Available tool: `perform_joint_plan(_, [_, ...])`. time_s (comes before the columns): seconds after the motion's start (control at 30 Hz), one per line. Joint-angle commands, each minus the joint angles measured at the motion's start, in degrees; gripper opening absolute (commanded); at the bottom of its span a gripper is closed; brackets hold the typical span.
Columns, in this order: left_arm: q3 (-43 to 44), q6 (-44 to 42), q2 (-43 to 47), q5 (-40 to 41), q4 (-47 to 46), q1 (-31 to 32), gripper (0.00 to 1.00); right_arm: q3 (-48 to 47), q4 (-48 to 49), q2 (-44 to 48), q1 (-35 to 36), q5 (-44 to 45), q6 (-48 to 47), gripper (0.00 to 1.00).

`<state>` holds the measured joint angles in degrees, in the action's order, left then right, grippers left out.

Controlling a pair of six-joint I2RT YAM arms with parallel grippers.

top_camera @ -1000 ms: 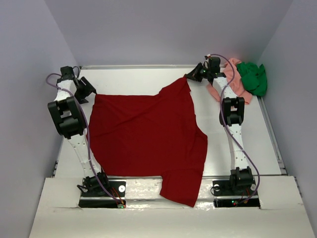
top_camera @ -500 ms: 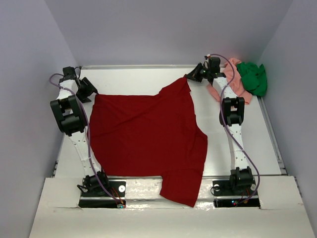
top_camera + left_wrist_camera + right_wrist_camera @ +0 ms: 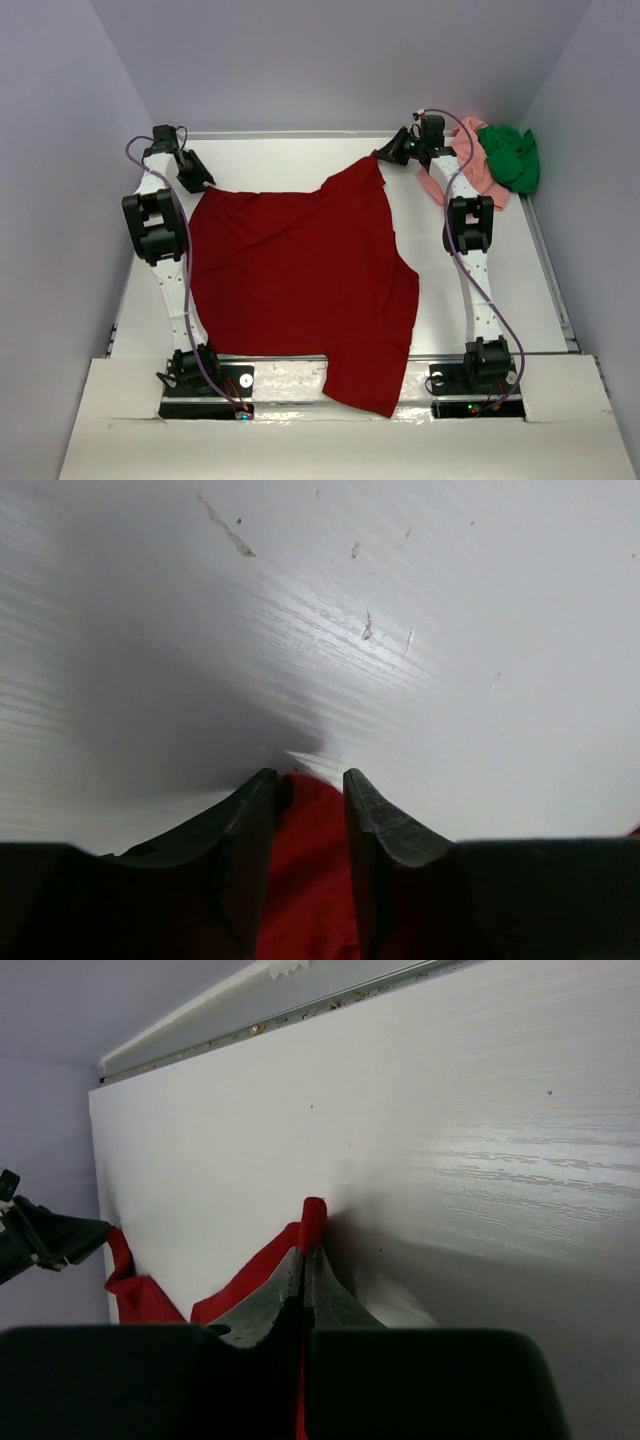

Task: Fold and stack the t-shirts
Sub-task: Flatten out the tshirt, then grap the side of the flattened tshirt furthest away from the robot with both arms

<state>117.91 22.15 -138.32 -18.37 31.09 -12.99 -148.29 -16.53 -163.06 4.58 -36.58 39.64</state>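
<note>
One dark red shirt (image 3: 300, 270): left hand (image 3: 308, 778) open astride corner, right hand (image 3: 303, 1253) pinching corner.

Table (image 3: 290, 160): white, with a faint wood-grain finish, glossy where the light falls. In my left wrist view I record several small scuffs and flecks (image 3: 228, 535) on its surface, the longest a thin diagonal streak near the upper edge. A metal rail (image 3: 330, 1002) runs along the far edge, and I note specks of grime on it. A second rail (image 3: 553, 285) lines the right side. Walls (image 3: 330, 60) on three sides: plain, pale lavender-grey. A white panel (image 3: 110, 420) covers the near edge.
</note>
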Motion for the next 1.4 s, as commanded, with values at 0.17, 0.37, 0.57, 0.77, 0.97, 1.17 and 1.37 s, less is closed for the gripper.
perform_joint_plan(0.17, [1.4, -0.4, 0.9, 3.2, 4.2, -0.5, 0.15, 0.0, 0.5, 2.9, 0.3, 0.6, -1.1, 0.00])
perform_joint_plan(0.37, [0.4, -1.1, 1.4, 4.1, 5.3, -0.8, 0.23, -0.1, 0.4, 2.9, 0.3, 0.7, -1.0, 0.00])
perform_joint_plan(0.57, [-1.2, -1.6, 2.4, 3.8, 5.1, -1.1, 0.61, -0.1, 0.1, 3.0, 0.3, 0.7, -1.2, 0.00])
perform_joint_plan(0.77, [-2.8, -2.0, 3.1, 3.2, 4.9, -1.2, 0.56, -0.1, -0.3, 3.0, 0.3, 1.0, -1.1, 0.00])
perform_joint_plan(0.97, [-3.8, -1.6, 3.0, 2.9, 5.0, -1.2, 0.07, 0.0, -0.8, 3.0, 0.3, 1.0, -1.1, 0.00])
perform_joint_plan(1.17, [-3.6, -1.7, 1.8, 2.4, 5.3, -1.2, 0.00, 0.1, -1.0, 3.4, 0.3, 0.5, -1.2, 0.00])
perform_joint_plan(1.37, [-0.5, -1.4, 1.6, 2.8, 5.8, -1.2, 0.00, -0.7, -1.0, 5.0, -0.3, -0.2, -0.7, 0.00])
